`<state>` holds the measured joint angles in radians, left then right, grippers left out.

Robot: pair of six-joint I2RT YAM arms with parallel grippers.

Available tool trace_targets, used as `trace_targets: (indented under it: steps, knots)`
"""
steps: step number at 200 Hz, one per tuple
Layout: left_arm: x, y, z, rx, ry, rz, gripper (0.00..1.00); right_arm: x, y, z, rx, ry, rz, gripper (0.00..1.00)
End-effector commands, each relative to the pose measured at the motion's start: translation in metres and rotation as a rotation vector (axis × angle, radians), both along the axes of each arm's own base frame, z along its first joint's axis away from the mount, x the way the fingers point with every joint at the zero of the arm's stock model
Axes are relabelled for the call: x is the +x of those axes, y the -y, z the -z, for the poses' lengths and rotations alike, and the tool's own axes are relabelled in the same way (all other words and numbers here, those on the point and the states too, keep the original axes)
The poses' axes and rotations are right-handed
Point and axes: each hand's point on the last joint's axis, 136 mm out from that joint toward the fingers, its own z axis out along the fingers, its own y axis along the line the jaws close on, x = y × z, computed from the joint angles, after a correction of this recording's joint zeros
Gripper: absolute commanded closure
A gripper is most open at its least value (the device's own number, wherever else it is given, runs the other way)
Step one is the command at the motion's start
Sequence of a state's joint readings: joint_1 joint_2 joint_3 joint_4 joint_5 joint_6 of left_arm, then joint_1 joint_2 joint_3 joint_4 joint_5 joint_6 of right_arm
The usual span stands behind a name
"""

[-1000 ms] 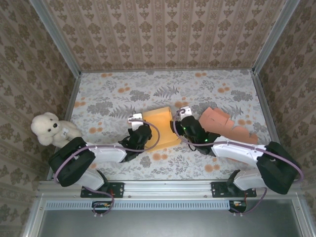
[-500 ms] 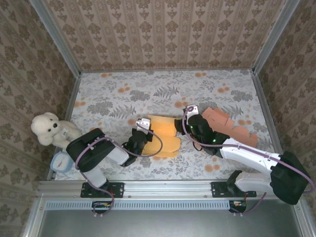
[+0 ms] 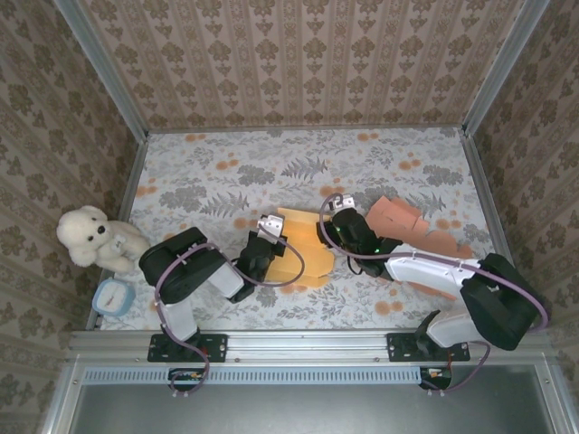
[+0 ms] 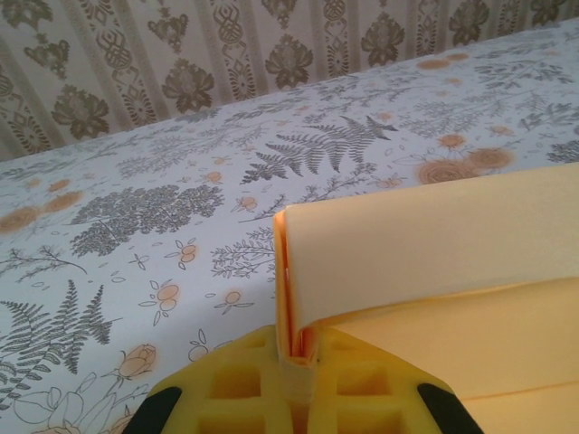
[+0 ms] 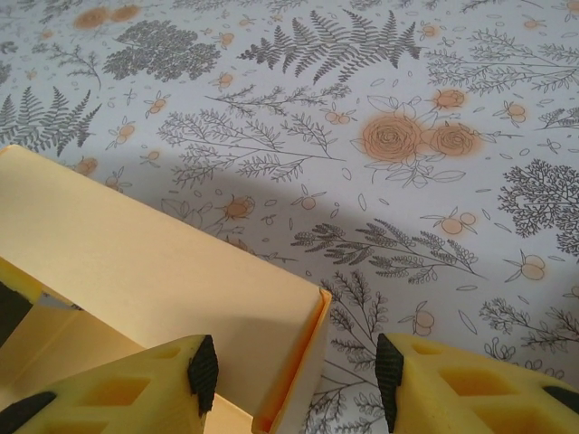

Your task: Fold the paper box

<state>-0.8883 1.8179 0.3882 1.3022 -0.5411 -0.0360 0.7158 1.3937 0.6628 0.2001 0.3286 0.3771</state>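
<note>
Pinching a doubled-over wall of the paper box (image 4: 434,244), our left gripper (image 4: 297,362) had its jaws pressed together on that edge at the bottom centre of the left wrist frame. From above, the box lay on the floral table (image 3: 226,172) at the middle of the frame, between our two arms. Our right gripper (image 5: 291,384) stood with its jaws spread, straddling a raised corner of the box at the lower middle of its own frame. One finger was over the box panel and the other over the cloth, and we saw neither pad pressing. We judged the fold to be partway done, with the walls being turned in. Next, we reckoned, the right jaws needed to close on that corner wall while the left held firm.
</note>
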Motion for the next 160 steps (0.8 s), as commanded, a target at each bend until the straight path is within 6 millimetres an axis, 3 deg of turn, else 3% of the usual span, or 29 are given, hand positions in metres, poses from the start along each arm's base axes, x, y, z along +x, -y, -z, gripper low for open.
trace_targets:
  steps: [1, 33, 74, 76, 100, 125, 142, 160]
  knots:
    - [0.008, -0.009, 0.006, 0.059, 0.015, -0.066, 1.00, 0.003, 0.007, 0.017, -0.029, -0.040, 0.034, 0.47]
    - [0.009, -0.008, 0.011, 0.068, 0.008, -0.075, 1.00, 0.005, 0.010, 0.017, -0.017, -0.041, 0.048, 0.47]
    - [0.004, -0.002, -0.014, 0.047, 0.051, -0.010, 1.00, 0.006, 0.006, -0.002, 0.016, -0.019, 0.031, 0.47]
    - [0.004, -0.002, -0.016, 0.048, 0.056, -0.010, 1.00, 0.006, 0.007, -0.013, 0.034, 0.001, 0.031, 0.47]
    - [0.005, -0.005, -0.034, 0.076, 0.093, -0.013, 1.00, 0.006, 0.006, -0.050, 0.070, 0.038, 0.020, 0.46]
    - [0.008, -0.001, -0.047, 0.107, 0.071, 0.034, 1.00, 0.000, 0.009, -0.106, 0.136, 0.090, -0.014, 0.46]
    - [0.012, -0.001, -0.058, 0.152, 0.037, 0.051, 1.00, -0.008, 0.021, -0.139, 0.164, 0.131, -0.017, 0.42]
    - [0.018, -0.005, -0.075, 0.185, -0.012, 0.063, 1.00, -0.017, 0.041, -0.168, 0.172, 0.176, 0.003, 0.33]
